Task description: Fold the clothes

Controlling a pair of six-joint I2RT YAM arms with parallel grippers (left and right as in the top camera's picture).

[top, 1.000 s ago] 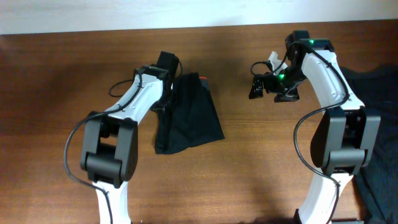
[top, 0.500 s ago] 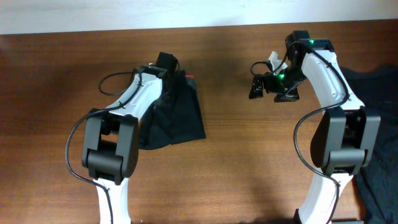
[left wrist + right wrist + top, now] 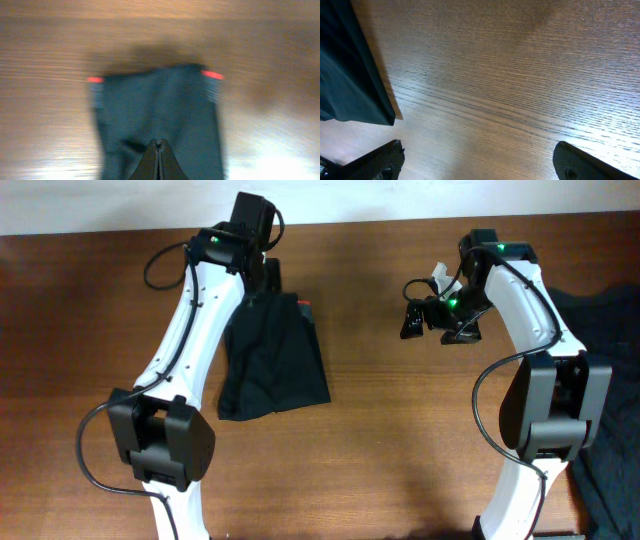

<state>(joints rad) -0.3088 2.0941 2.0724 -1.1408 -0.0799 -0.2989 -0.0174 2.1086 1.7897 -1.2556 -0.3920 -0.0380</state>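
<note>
The black trousers (image 3: 278, 360) lie folded on the wooden table (image 3: 400, 440), with the grey, red-edged waistband (image 3: 306, 306) at their far right corner. In the left wrist view the trousers (image 3: 160, 110) fill the middle, with red marks at both waistband corners (image 3: 212, 75). My left gripper (image 3: 268, 278) is at the trousers' far edge. Its fingers (image 3: 158, 143) are shut, with the fabric well below their tips. My right gripper (image 3: 424, 318) is open and empty above bare table, to the right of the trousers. Its fingers (image 3: 480, 167) are wide apart.
A dark rumpled heap of garments (image 3: 612, 380) lies at the table's right edge, beside the right arm. A dark cloth edge (image 3: 350, 80) shows at the left of the right wrist view. A white wall runs along the far side (image 3: 120, 205).
My left gripper dragged the trousers to the left. The left arm then rose and reached toward the far edge. The right arm has not moved.
</note>
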